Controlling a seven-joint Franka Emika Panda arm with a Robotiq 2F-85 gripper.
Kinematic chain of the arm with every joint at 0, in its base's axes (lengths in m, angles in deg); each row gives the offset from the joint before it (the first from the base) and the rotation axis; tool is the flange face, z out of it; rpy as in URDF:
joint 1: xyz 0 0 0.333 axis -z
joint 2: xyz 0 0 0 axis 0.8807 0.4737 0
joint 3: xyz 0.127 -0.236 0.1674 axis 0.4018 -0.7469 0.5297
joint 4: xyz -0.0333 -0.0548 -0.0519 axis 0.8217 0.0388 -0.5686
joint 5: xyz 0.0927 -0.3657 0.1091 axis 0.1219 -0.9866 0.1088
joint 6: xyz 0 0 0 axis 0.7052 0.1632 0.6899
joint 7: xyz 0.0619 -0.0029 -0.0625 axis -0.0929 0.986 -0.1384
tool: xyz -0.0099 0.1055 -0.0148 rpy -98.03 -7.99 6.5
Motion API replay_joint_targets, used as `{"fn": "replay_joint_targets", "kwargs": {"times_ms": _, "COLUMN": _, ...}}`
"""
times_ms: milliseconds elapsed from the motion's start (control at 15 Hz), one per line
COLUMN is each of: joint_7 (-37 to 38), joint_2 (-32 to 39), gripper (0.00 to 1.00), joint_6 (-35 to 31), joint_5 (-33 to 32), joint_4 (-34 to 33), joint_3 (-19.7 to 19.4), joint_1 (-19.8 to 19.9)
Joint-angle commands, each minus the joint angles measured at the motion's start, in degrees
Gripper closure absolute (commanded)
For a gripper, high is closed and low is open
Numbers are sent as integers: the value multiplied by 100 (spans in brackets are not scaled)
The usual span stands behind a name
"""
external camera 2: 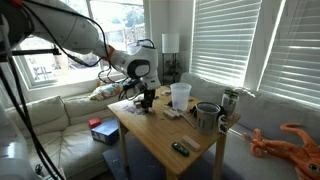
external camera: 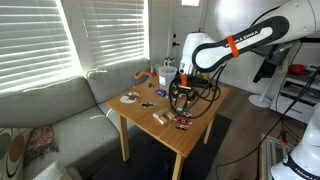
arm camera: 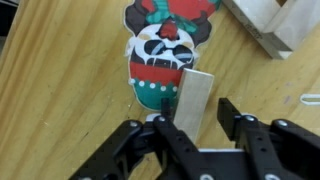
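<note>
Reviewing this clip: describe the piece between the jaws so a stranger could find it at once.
On the light wooden table beside the grey couch, look under the gripper. A small pale wooden block lies there between the open jaws, its far end overlapping a panda-faced cutout. It is a plain wooden piece, unlike the colourful cutout but like the pale wooden block nearby.

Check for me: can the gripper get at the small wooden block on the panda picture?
Probably yes. In the wrist view the open gripper hangs over the small wooden block, its near end between the jaws; the other wooden block lies clear aside.
</note>
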Motion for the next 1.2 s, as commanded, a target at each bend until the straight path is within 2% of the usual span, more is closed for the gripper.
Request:
{"fn": "replay_joint_targets", "kwargs": {"times_ms": 0, "joint_7": 121, "joint_2": -3, "gripper": 76, "joint_6": 131, "joint_5": 357, "joint_4": -95, "joint_3": 3, "joint_1": -1}}
{"fn": "replay_joint_targets", "kwargs": {"times_ms": 200, "joint_7": 513, "joint_2": -132, "gripper": 96, "joint_6": 221, "joint_5": 335, "joint_4": -14, "joint_3": 5, "joint_1": -1}}
{"fn": "replay_joint_targets", "kwargs": {"times_ms": 267, "joint_7": 596, "joint_2": -175, "gripper": 93, "joint_6": 265, "joint_5": 336, "joint_4": 15, "joint_3": 11, "joint_1": -5}}
{"fn": "replay_joint_targets", "kwargs": {"times_ms": 600, "joint_7": 1106, "joint_2": -413, "gripper": 93, "joint_6": 648, "joint_5": 396, "joint_4": 80, "joint_3": 57, "joint_1": -27}}
{"fn": "replay_joint_targets", "kwargs": {"times_ms": 867, "joint_7": 2011, "joint_2": -655, "gripper": 93, "joint_6": 838, "joint_5": 475, "joint_4": 71, "joint_3": 170, "joint_1": -91}}
{"fn": "replay_joint_targets", "kwargs": {"times_ms": 1133, "joint_7": 2925, "joint_2": -643, "gripper": 93, "joint_6": 731, "joint_5": 452, "joint_4": -9, "joint_3": 386, "joint_1": -182}}
